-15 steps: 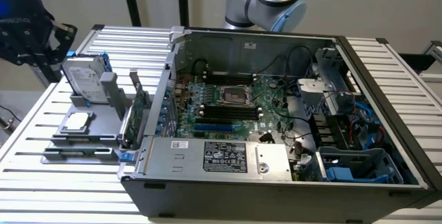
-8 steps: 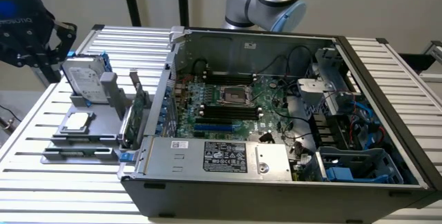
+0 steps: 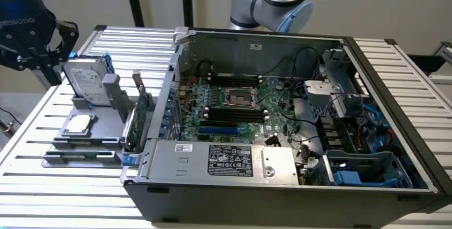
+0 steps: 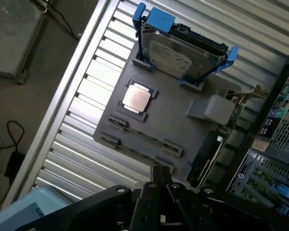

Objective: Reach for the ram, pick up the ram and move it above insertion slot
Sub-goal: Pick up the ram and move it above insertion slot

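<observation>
My gripper (image 4: 160, 175) hangs empty, fingers (image 4: 155, 180) pressed together.
In the exterior view the ram (image 3: 134, 131) stands around five o'clock of them, well apart.

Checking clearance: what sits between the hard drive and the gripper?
In the wrist view, a grey tray carrying a silver CPU chip lies between the hard drive and the shut gripper.

Ram (image 3: 133, 128), a thin green stick, is standing on its long edge at the gray holder's (image 3: 84, 143) rim just beside the case (image 3: 282, 202) wall, while the insertion slot (image 3: 236, 114), a long narrow black one among parallel lookalikes, is lying flat on the green motherboard (image 3: 282, 113) inside.
</observation>
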Motion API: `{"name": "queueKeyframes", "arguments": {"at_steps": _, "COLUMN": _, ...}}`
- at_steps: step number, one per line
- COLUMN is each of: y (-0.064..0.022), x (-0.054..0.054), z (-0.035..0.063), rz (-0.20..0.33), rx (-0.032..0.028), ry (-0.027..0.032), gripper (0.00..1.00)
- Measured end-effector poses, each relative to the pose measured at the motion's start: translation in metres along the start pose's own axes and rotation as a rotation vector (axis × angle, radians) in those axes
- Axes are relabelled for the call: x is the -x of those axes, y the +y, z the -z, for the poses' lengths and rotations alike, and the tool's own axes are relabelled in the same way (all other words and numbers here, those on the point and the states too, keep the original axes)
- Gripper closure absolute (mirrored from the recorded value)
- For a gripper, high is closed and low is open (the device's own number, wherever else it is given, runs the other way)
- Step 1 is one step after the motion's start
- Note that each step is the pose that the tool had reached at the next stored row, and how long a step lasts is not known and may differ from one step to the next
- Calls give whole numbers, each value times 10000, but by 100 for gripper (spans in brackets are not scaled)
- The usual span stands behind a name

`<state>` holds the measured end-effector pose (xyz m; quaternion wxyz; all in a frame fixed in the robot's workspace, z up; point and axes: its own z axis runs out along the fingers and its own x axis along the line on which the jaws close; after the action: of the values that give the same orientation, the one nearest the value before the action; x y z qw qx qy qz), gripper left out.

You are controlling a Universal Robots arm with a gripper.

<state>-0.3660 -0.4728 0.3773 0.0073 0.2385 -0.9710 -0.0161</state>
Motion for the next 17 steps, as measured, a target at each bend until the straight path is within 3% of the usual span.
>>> {"name": "queueKeyframes", "arguments": {"at_steps": 17, "y": 0, "x": 0, "z": -8, "rz": 3088, "rx": -20, "ry": 108, "gripper": 89}}
